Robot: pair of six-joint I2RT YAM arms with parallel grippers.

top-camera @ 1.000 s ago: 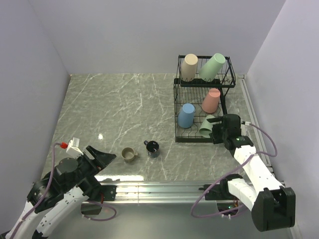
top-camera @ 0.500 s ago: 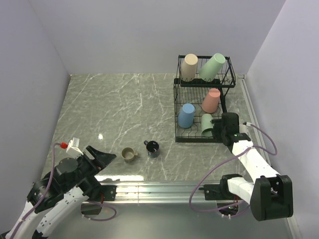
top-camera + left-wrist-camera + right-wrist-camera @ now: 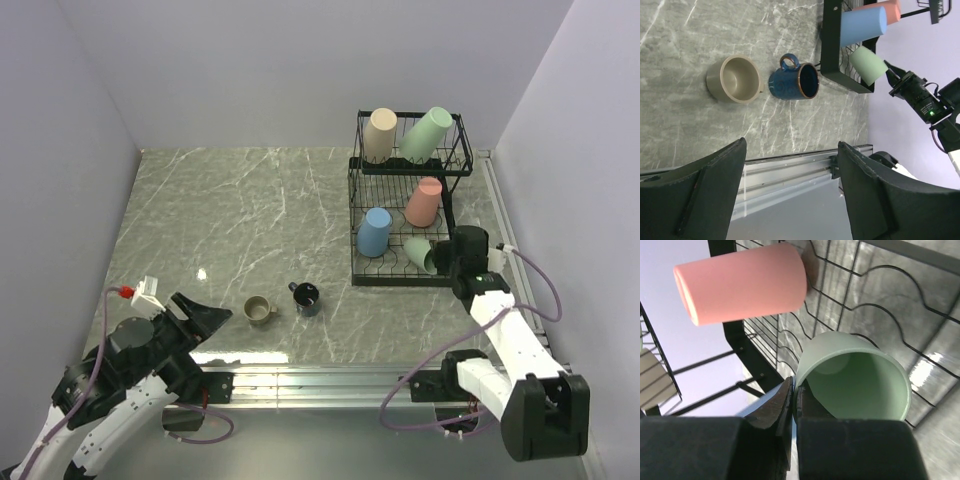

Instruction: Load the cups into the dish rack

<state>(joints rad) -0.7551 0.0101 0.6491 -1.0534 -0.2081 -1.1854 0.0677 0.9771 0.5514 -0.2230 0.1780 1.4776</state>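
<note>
No readable text, labels, brands or numbers were visible on the cups, the dish rack, the arms or the surface

You have a grey marbled table (image 3: 230, 220) carrying the black wire dish rack (image 3: 400, 282) on its right side and, towards the near edge, two small mugs set close together but apart, the olive-tan mug (image 3: 258, 309) left of the dark navy mug (image 3: 306, 297).

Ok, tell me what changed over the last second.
The right gripper closed, apparently pinching the rim of the pale green cup in the dish rack's lower tier, and the cup tipped toward it. Left gripper, olive mug, navy mug and the other racked cups stayed put.
</note>
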